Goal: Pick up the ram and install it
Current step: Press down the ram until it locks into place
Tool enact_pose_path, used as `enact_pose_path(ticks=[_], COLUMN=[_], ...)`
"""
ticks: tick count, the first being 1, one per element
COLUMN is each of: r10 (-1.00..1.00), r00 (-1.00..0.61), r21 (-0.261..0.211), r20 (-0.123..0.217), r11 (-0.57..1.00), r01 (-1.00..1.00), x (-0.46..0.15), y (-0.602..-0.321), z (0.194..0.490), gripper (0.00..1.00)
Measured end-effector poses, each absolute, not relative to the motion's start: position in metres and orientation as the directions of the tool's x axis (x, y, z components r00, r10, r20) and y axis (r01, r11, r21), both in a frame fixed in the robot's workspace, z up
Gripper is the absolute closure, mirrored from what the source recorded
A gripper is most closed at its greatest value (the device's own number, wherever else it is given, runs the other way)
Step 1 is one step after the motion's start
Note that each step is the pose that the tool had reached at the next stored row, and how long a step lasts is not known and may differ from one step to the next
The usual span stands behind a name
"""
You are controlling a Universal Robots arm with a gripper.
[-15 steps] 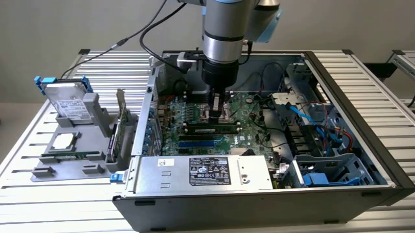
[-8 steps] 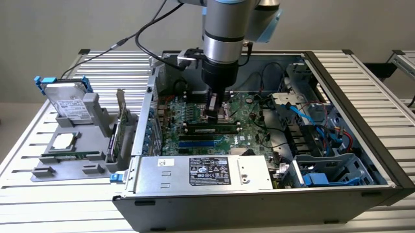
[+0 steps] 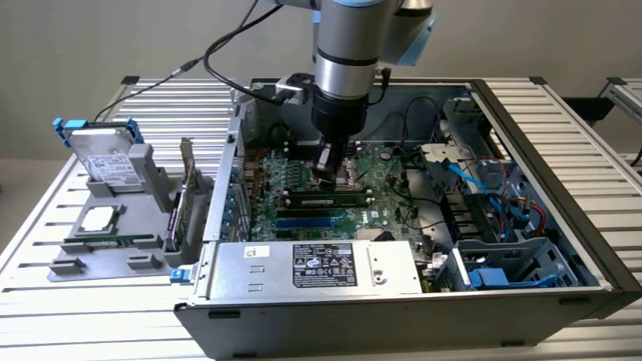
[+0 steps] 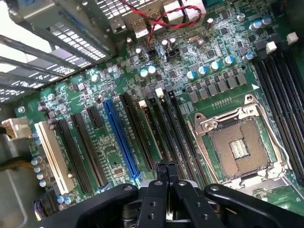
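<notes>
An open computer case holds a motherboard.

Silver arm, blue cap, black tool

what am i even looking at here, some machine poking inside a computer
It is a robot arm working in an opened desktop computer case on a slatted metal table. One picture is from a camera standing off to the side; the other is from a camera on the arm's wrist, looking down at the green motherboard. The gripper is shut, its fingers pressed together over the board, with nothing visibly held. A ram stick already sits in a slot just below it in the side picture.
</notes>
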State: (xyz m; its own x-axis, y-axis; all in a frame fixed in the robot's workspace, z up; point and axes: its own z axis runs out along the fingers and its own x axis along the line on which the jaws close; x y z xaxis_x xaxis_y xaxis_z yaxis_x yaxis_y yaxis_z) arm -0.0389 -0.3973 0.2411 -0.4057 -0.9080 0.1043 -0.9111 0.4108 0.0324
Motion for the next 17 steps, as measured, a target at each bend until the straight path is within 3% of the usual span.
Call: enact_pose_path(ticks=[17], r10=[-0.769], r00=[-0.630], r21=[0.032], r20=[0.104], r11=[0.636], r01=[-0.771], x=[-0.0389], y=[-0.3973], z=[0.2404], gripper=[0.90])
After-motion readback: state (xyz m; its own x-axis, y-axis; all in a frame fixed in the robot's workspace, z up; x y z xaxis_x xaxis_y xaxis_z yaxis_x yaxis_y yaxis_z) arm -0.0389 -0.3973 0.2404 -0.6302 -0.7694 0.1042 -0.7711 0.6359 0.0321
